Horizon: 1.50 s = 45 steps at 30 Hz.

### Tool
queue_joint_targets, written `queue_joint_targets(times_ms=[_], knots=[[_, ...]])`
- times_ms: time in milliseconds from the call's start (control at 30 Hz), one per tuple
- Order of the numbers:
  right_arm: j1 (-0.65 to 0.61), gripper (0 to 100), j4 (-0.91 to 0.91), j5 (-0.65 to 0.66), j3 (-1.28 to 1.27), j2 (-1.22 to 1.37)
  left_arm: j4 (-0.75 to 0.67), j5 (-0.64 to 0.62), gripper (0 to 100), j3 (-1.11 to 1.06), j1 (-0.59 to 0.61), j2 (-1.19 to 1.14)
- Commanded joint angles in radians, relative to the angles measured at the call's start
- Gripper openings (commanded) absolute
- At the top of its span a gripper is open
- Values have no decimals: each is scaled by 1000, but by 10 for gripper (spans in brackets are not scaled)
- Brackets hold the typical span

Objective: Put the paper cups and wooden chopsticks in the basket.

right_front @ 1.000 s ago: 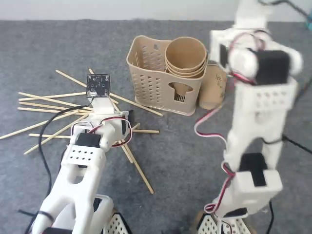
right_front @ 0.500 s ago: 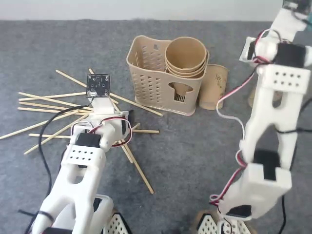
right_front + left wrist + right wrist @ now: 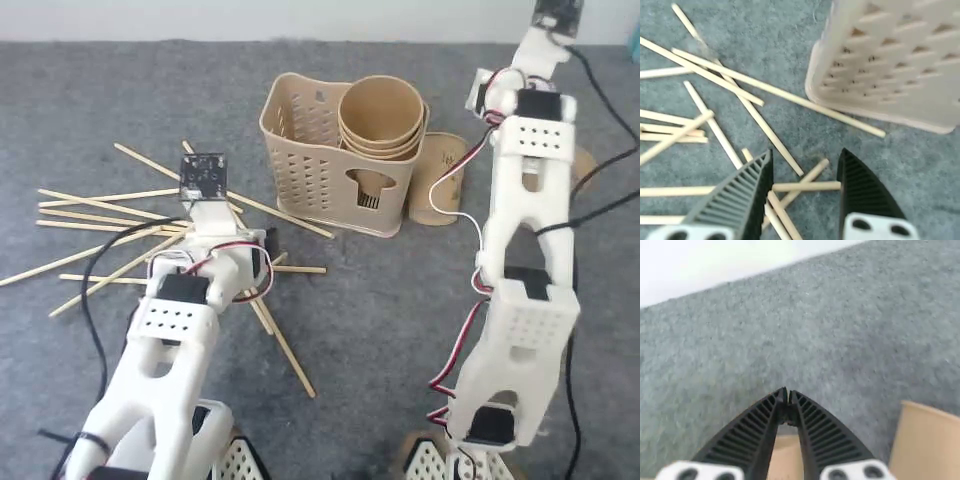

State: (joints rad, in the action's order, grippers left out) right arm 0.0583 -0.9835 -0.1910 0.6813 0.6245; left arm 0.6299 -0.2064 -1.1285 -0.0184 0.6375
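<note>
Beside the basket (image 3: 320, 175), one paper cup (image 3: 445, 185), chopsticks (image 3: 290, 217) strewn nearby

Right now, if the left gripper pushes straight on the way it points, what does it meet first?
Probably the crossed chopsticks on the mat, framed by the open jaws of the left gripper. The basket stands farther ahead, though depth is unclear.

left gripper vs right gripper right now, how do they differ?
The left gripper is open; the right gripper is shut. The left gripper hangs over scattered chopsticks beside the basket; the right gripper is over grey carpet next to a paper cup. Both are empty, black and ribbed.
</note>
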Motion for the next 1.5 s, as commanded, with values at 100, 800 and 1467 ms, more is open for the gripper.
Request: queue_joint_targets(times_ms=[100,800,1467], knots=[[-25,9,168,-2,5,116,-54,44,196,-1,-28,-2],[-119,9,-295,219,5,91,-55,46,196,-1,-20,-2],[-10,9,-812,285,-97,-174,-55,48,196,-1,-20,-2]])
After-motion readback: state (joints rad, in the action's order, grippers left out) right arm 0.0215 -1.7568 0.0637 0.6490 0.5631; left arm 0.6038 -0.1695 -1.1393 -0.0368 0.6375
